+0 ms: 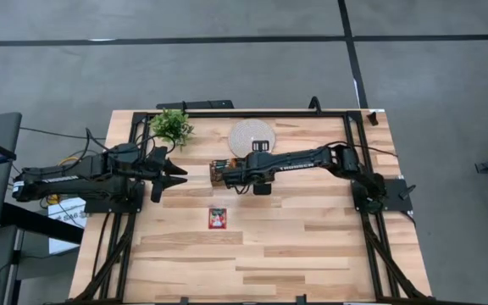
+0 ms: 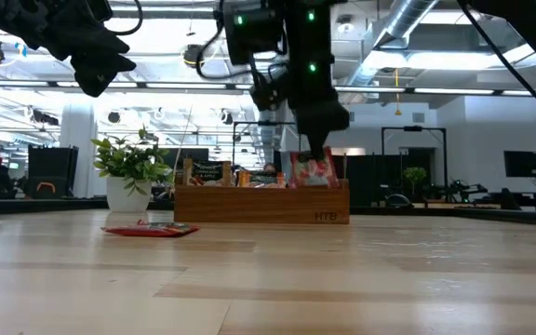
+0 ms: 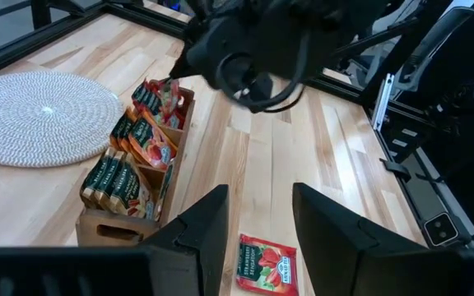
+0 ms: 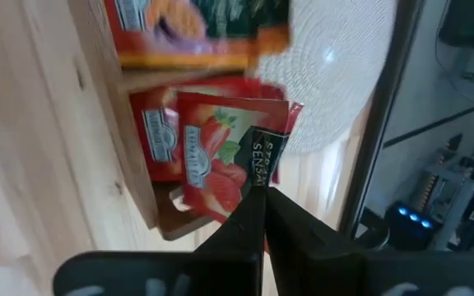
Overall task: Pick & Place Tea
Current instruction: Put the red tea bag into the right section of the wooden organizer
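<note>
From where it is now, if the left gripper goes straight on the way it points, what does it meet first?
Probably the red tea sachet lying on the table, seen between the open left gripper fingers; depth is unclear.

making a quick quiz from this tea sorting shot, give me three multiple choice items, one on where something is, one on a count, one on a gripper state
1. Where does the loose strawberry tea sachet lie?
A. on the bare tabletop in front of the wooden tray
B. on the round woven mat
C. in the plant pot

2. How many sachets lie loose on the table outside the tray?
A. none
B. one
C. four

3. How is the right gripper?
A. wide open above the mat
B. shut on a red sachet at the wooden tray
C. parked, holding nothing

Key: 1 A, the high view shows it flat on the wood, apart from the wooden tray and the round woven mat. 2 B, only one shows. 3 B, the right wrist view shows the fingers pinching the red sachet at the tray's end compartment.
</note>
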`<action>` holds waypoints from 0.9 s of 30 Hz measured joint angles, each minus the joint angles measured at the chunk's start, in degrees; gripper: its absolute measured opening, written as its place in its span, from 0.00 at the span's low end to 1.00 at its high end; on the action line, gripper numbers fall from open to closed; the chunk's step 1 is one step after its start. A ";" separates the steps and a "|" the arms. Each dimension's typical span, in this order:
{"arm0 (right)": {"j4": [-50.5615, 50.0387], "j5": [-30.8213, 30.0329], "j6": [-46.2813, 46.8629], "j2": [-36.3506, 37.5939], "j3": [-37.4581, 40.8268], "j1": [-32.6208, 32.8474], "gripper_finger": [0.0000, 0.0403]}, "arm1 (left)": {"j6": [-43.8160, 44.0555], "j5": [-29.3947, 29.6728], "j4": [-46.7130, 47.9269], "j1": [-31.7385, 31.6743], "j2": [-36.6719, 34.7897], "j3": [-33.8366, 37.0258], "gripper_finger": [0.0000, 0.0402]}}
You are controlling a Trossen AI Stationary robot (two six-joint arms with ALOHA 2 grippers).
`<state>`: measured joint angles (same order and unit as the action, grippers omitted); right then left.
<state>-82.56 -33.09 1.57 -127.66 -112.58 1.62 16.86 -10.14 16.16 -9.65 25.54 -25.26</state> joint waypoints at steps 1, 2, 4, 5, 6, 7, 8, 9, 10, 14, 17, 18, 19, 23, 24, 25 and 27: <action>0.13 0.06 -0.12 -0.02 0.78 -0.21 0.00 | 0.01 -0.13 0.00 0.00 -0.02 0.00 0.32; 0.43 0.12 -0.12 -0.04 1.19 -0.36 0.00 | 0.01 -0.34 0.00 0.00 -0.01 0.00 0.32; 1.29 -0.11 -0.11 -0.04 1.63 -0.36 0.00 | 0.02 -0.53 0.00 0.00 -0.01 0.00 0.32; 1.98 -0.17 -0.11 -0.04 1.88 -0.36 0.00 | 0.02 -0.53 0.00 0.00 -0.02 0.00 0.32; 2.69 -0.14 -0.11 -0.04 2.17 -0.34 0.00 | 0.02 -0.53 0.00 0.00 0.00 0.00 0.32; 3.02 -0.12 -0.11 -0.04 2.35 -0.41 0.00 | 0.02 -0.53 0.00 0.00 0.00 0.00 0.32; 3.23 -0.05 -0.11 -0.04 2.47 -0.53 0.00 | 0.04 -0.53 0.00 0.00 -0.01 0.00 0.32; 3.57 -0.04 -0.11 -0.02 2.72 -0.55 0.00 | 0.04 -0.54 0.00 0.00 -0.02 0.00 0.32; 3.94 -0.05 -0.13 -0.01 3.13 -0.61 0.00 | 0.04 -0.53 0.00 0.00 0.00 0.00 0.32; 3.78 -0.05 -0.09 -0.01 4.83 -0.64 0.00 | 0.09 -0.55 0.00 0.00 -0.02 0.00 0.32; 3.99 -0.07 -0.09 -0.02 4.99 -0.61 0.00 | 0.11 -0.55 0.00 0.00 -0.01 0.00 0.32; 4.35 -0.18 -0.09 -0.01 4.97 -0.60 0.00 | 0.11 -0.55 0.00 0.00 -0.01 0.00 0.32; 4.84 -0.25 -0.09 -0.01 4.98 -0.61 0.00 | 0.11 -0.55 0.00 0.00 -0.02 0.00 0.32; 5.47 -0.27 -0.09 -0.01 4.97 -0.64 0.00 | 0.11 -0.55 0.00 0.00 0.00 0.00 0.32; 5.53 -0.16 -0.09 -0.01 4.97 -0.67 0.00 | 0.13 -0.57 0.00 0.00 0.00 0.00 0.32; 5.50 -0.04 -0.09 -0.03 4.97 -0.83 0.01 | 0.13 -0.57 0.00 0.00 -0.02 0.00 0.32; 5.50 0.04 -0.09 -0.03 4.97 -0.99 0.01 | 0.40 -0.58 0.00 0.00 -0.02 0.00 0.32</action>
<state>-77.06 -33.05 1.48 -127.69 -107.61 0.62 17.26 -10.72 16.16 -9.65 25.52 -25.26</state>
